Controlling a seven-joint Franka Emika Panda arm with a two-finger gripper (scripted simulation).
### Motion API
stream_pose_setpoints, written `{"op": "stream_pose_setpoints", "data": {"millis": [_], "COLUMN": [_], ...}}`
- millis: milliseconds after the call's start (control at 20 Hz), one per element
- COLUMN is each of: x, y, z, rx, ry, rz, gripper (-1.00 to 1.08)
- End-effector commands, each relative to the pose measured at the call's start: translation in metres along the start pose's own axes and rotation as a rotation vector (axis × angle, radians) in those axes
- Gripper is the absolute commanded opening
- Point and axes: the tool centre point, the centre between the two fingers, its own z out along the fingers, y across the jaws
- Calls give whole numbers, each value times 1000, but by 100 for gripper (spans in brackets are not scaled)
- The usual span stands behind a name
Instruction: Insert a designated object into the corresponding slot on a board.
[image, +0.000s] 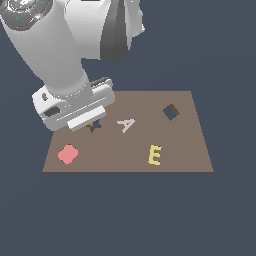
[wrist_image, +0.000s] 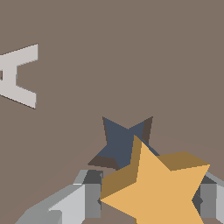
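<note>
In the wrist view my gripper (wrist_image: 148, 199) is shut on the orange-yellow star (wrist_image: 159, 188), with one grey finger (wrist_image: 87, 197) on each side of it. The star hangs just above the brown board (wrist_image: 131, 52) and overlaps one edge of the dark star-shaped slot (wrist_image: 122, 140), offset from it. In the exterior view the gripper (image: 89, 119) hovers low over the slot (image: 95, 126) at the left part of the board (image: 190, 150). The hand hides almost all of the star there.
A white letter A (image: 126, 124) lies right of the slot and also shows in the wrist view (wrist_image: 17, 76). A dark diamond-shaped hole (image: 171, 112), a yellow letter E (image: 155, 155) and a pink rounded blob (image: 67, 154) are on the board.
</note>
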Motion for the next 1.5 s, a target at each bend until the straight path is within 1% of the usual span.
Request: {"op": "stream_pose_setpoints", "data": {"millis": [0, 300, 600, 850, 1250, 1450], "x": [4, 11, 14, 15, 14, 14], "y": [-3, -9, -13, -14, -14, -13], "z": [-1, -1, -2, -2, -1, 7], "rx": [0, 0, 0, 1, 1, 0], "ry": [0, 0, 0, 0, 0, 0], "rz": [-82, -226, -310, -333, -322, -319], "gripper": [-100, -100, -100, -100, -100, -100]}}
